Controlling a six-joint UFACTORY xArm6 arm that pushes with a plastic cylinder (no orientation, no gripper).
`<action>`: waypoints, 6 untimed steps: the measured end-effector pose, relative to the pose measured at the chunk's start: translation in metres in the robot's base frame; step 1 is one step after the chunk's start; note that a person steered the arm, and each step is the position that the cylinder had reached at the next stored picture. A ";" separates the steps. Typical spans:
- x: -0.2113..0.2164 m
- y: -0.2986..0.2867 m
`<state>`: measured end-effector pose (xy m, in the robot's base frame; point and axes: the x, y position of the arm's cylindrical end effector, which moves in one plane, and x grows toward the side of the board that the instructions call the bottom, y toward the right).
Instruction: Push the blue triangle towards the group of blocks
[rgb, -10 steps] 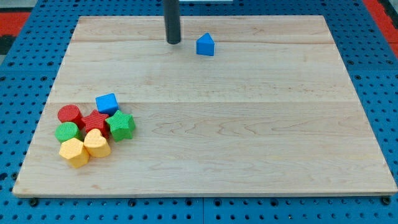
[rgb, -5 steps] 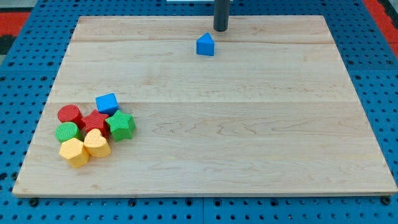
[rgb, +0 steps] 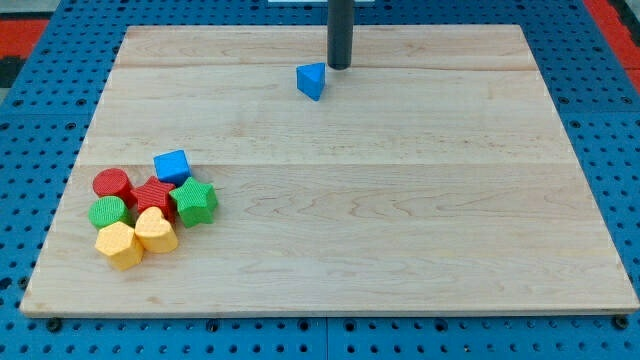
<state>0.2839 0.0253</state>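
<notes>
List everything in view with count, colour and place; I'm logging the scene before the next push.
blue triangle: 1, blue, near the view's top centre, alone, just left of and below my tip
blue cube: 1, blue, top of the group at lower left
red cylinder: 1, red, group's left
red star: 1, red, group's middle
green star: 1, green, group's right
green cylinder: 1, green, below the red cylinder
yellow blocks: 2, yellow, group's bottom; shapes unclear
board: 1, pale wood, on a blue pegboard
my tip: 1, dark rod, upper right of the blue triangle, close beside it
</notes>
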 end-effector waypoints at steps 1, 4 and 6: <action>0.018 -0.048; 0.024 -0.171; 0.019 -0.148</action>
<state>0.3032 -0.1228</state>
